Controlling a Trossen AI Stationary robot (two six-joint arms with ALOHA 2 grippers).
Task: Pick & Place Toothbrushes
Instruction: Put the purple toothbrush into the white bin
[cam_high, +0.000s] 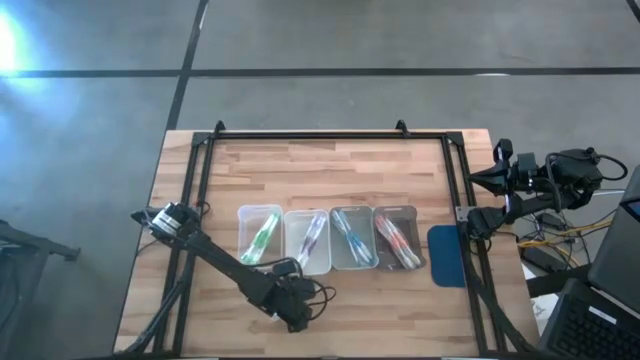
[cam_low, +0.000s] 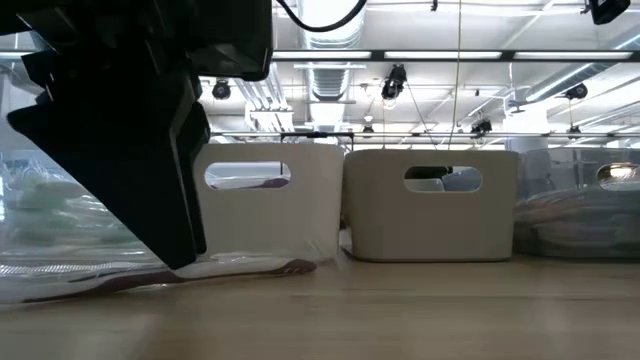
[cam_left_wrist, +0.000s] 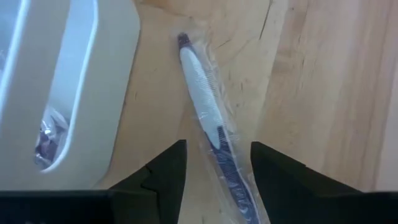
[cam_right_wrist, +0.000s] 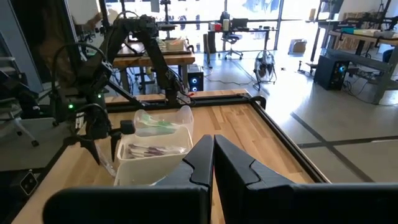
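Left hand (cam_left_wrist: 214, 171) is down low at the near edge of the desk (cam_high: 330, 160), fingers (cam_left_wrist: 165, 171) spread apart with a wrapped toothbrush (cam_left_wrist: 208, 118) lying flat on the wood between them. It has a white handle and a dark purple end, and the clear wrapper is still on. Fingers sit either side of it and don't look like they're touching it, so nothing's pinched. In the low view the same brush (cam_low: 230, 270) lies on the desk right under the big dark shape of the hand (cam_low: 150, 150).

Just past it is the row of four trays: green brushes (cam_high: 259, 238) in the leftmost tray (cam_high: 243, 215), purple ones (cam_high: 312, 238) in the next (cam_high: 292, 245), blue (cam_high: 352, 238) in the third (cam_high: 335, 255), red-pink (cam_high: 397, 240) in the last (cam_high: 412, 215). The loose brush is on the near side of the purple tray, beside it rather than in it. A blue pad (cam_high: 447, 255) lies just to the right of the trays.

Right hand (cam_right_wrist: 213, 158) is parked off the desk's right edge, fingers pressed together, holding nothing.

Farther back in the low view two pale bins (cam_low: 430, 205) stand side by side.
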